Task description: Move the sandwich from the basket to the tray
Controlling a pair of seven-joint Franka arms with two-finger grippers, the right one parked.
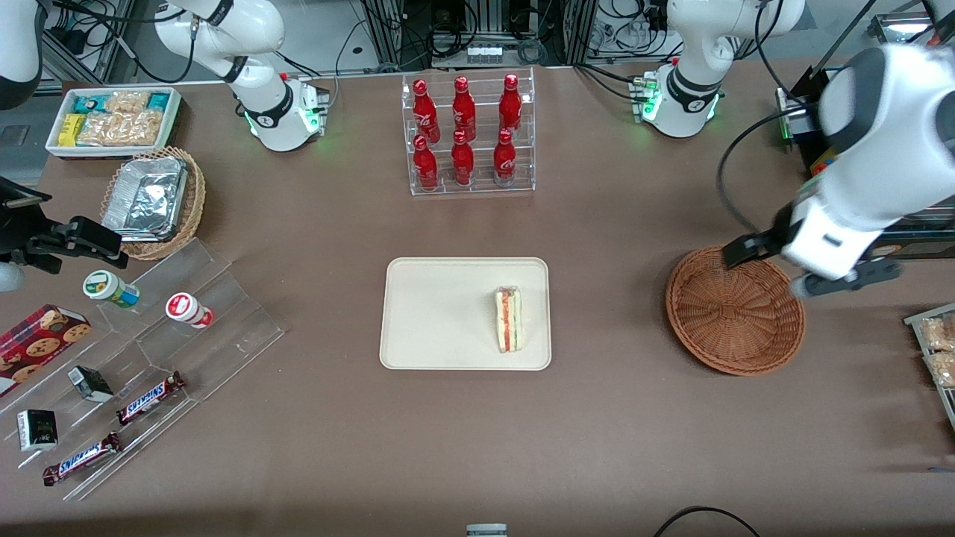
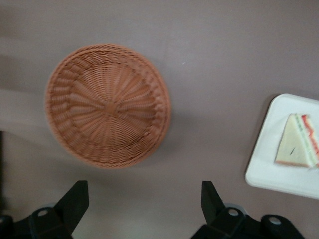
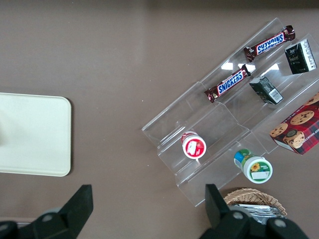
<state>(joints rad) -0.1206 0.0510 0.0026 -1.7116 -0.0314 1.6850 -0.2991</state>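
Reddish-brown wicker basket [image 1: 735,312] sits empty on your brown tabletop [image 1: 612,418]; your claw [image 2: 144,204] hangs above it, fingers spread wide, gripping nothing. Sandwich [image 1: 509,320] lies on the cream tray [image 1: 440,313]. Acrylic rack of red cola bottles [image 1: 468,134] stands farther from the camera, nothing blocking.

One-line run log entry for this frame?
triangular sandwich: on cream tray | reddish-brown wicker basket: empty | left gripper: open, above basket
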